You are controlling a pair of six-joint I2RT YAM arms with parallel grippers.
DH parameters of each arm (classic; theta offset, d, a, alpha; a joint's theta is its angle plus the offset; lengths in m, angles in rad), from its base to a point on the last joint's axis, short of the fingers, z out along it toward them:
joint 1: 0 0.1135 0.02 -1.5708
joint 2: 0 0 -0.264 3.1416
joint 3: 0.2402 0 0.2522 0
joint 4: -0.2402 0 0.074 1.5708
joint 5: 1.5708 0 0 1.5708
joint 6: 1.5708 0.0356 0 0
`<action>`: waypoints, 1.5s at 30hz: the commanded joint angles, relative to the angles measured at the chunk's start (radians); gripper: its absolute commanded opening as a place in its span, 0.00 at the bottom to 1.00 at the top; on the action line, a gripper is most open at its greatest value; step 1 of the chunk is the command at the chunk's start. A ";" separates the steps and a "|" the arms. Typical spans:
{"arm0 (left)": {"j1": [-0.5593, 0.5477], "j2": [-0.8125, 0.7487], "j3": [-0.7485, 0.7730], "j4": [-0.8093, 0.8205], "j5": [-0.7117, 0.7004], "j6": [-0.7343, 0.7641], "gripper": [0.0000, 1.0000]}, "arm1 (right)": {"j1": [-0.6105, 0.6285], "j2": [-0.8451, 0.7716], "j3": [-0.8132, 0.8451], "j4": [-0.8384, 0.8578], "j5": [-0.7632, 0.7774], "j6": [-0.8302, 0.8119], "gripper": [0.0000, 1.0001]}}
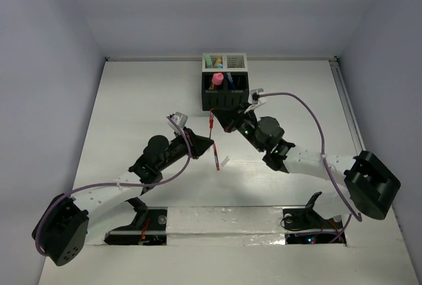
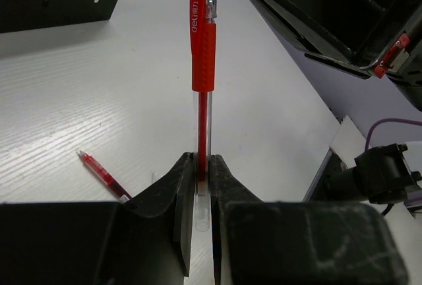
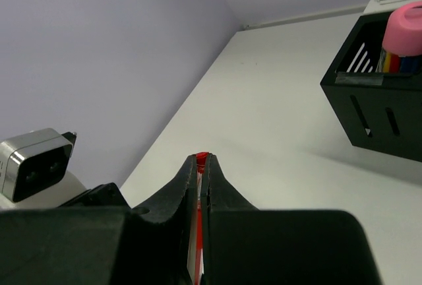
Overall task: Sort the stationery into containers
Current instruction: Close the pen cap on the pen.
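At the middle of the tabletop's far edge, the black box is joined to the white box behind it. A pink marker and a blue pen are held in the black box, and a pale marker in the white one. "deli" and "GEL" are read on the red pen, which is held off the tabletop near its middle. It is clamped by the closed left gripper and, at its other end, the closed right gripper. Only in the left wrist view is the writing shown; a thin red stick on the tabletop is shown in the top external view too.

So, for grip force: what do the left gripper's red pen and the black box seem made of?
Red pen: clear, glossy barrel, probably plastic, since the ink tube shows through; its red grip sleeve is dimpled and matte, likely rubber. Black box: matte, rigid-looking, probably moulded plastic, given its clean-cut slots.
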 commanded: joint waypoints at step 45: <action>0.011 -0.097 0.160 0.025 0.024 -0.017 0.00 | 0.059 -0.479 -0.119 -0.491 -0.132 -0.088 0.07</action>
